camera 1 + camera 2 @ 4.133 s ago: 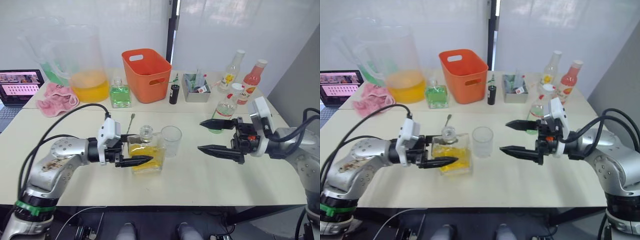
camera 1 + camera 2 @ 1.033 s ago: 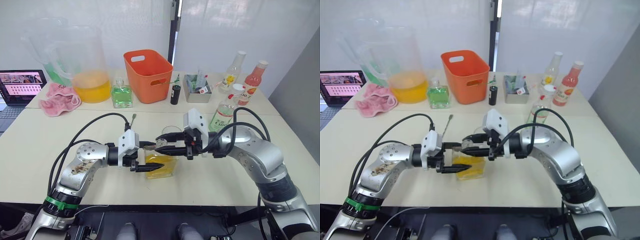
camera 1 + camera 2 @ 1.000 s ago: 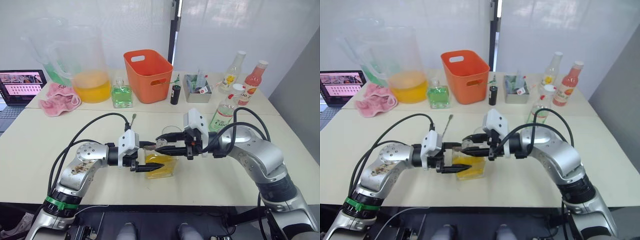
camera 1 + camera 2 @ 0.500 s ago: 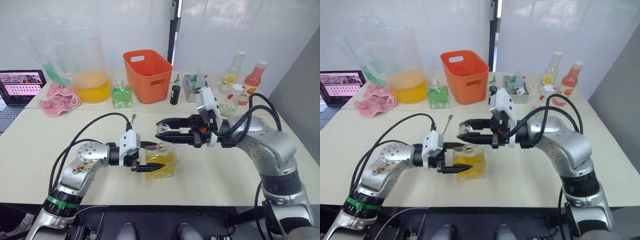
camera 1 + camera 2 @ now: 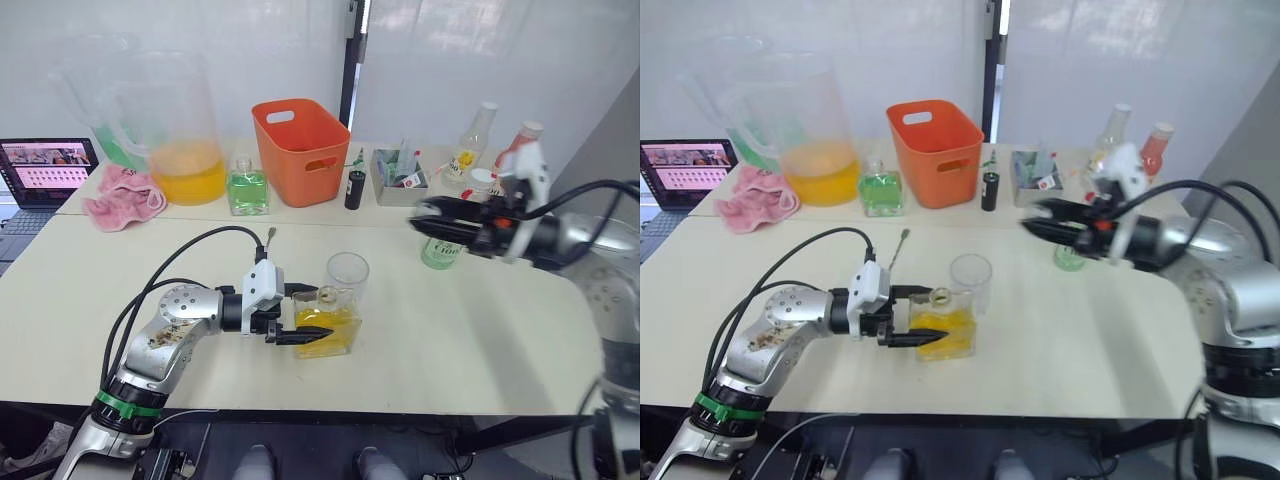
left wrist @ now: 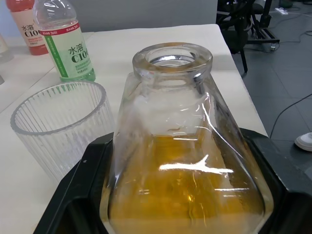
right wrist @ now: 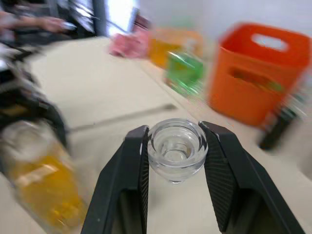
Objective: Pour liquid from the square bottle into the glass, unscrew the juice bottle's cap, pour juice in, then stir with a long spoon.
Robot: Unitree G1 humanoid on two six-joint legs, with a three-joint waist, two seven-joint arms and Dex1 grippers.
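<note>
While our left gripper (image 5: 305, 315) clamps the square bottle (image 5: 325, 320) between its fingers, the neck stands open, so the stopper is already off. Our right gripper (image 7: 175, 161) is closed on that glass stopper (image 7: 176, 148), well away from the bottle and near the juice bottle (image 6: 70, 41). The glass (image 5: 347, 272) stands just beyond the left gripper's tips, close against the bottle, and looks empty (no yellow in it that we can see). The liquid (image 6: 180, 190) fills most of the bottle's body. The long spoon (image 5: 266, 240) lies on the table past the left gripper. We judge only the unstoppering done: both pours, the uncapping and the stirring remain.
</note>
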